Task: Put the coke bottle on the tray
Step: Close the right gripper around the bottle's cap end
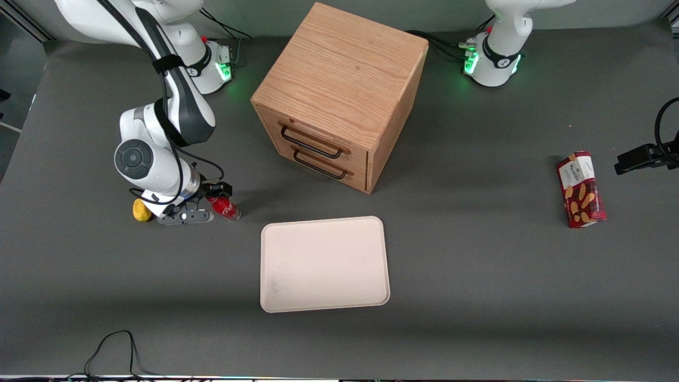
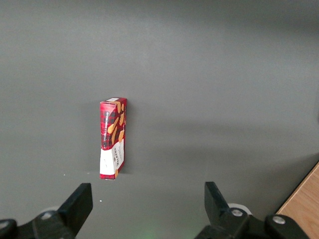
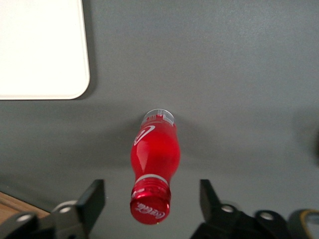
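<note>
Front view: the gripper point(image 1: 215, 199) sits high at the coke bottle point(image 1: 225, 208), near a lemon point(image 1: 141, 210), apart from the tray point(image 1: 324, 263). Right wrist view: its fingers point(image 3: 92, 199) are spread around the cap; pinching that high could tip the upright bottle.

The coke bottle point(image 1: 225, 207) is standing beside the tray point(image 1: 323, 264), toward the working arm's end of the worktop point(image 1: 477, 276), with the end effector point(image 1: 212, 197) spread around its cap.
</note>
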`<state>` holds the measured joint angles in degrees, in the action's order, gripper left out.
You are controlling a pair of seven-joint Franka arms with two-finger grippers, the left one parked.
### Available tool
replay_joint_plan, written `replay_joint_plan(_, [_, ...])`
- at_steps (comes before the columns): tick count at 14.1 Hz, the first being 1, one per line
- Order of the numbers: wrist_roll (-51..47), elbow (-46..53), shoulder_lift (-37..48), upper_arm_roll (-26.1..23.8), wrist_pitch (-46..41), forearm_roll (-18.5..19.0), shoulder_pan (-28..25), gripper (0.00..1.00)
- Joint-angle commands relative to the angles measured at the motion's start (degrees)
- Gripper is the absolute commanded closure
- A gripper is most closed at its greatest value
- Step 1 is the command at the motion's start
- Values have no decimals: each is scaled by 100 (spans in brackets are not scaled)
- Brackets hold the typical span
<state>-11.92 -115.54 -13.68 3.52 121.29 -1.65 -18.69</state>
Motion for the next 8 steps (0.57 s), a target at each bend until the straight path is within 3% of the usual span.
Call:
replay_joint_plan(1, [84, -21, 15, 34, 53, 77, -56, 88])
replay_joint_plan(2, [75, -21, 15, 34, 53, 68, -56, 100])
replay_joint_plan(8, [40, -4, 41, 34, 18, 68, -56, 100])
